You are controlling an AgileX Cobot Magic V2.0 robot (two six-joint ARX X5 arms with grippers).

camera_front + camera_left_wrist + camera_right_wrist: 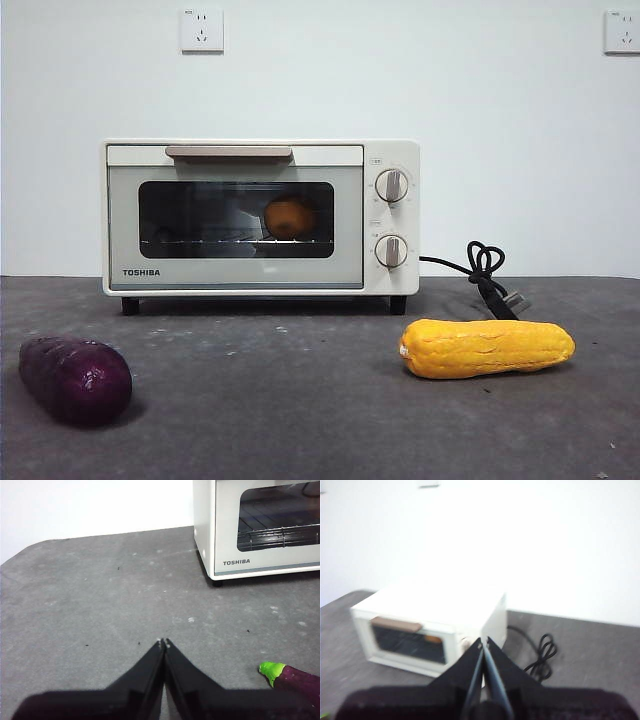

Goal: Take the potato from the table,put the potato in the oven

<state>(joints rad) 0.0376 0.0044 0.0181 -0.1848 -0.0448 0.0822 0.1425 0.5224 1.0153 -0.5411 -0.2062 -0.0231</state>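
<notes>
The potato (289, 217) lies on the wire rack inside the oven (260, 216), seen through the dark glass of the closed door; a faint orange patch behind the glass is the potato (434, 639) in the right wrist view. My left gripper (164, 642) is shut and empty, low over the table (100, 605) in front of the oven's (260, 530) left corner. My right gripper (483, 641) is shut and empty too, held high and back from the oven (430, 625), looking down at its top. Neither arm shows in the front view.
A dark purple eggplant (76, 378) lies at the front left, its green stem (271, 670) near my left gripper. A long bumpy yellow vegetable (486, 347) lies at the front right. The oven's black cord (487, 275) trails off to its right.
</notes>
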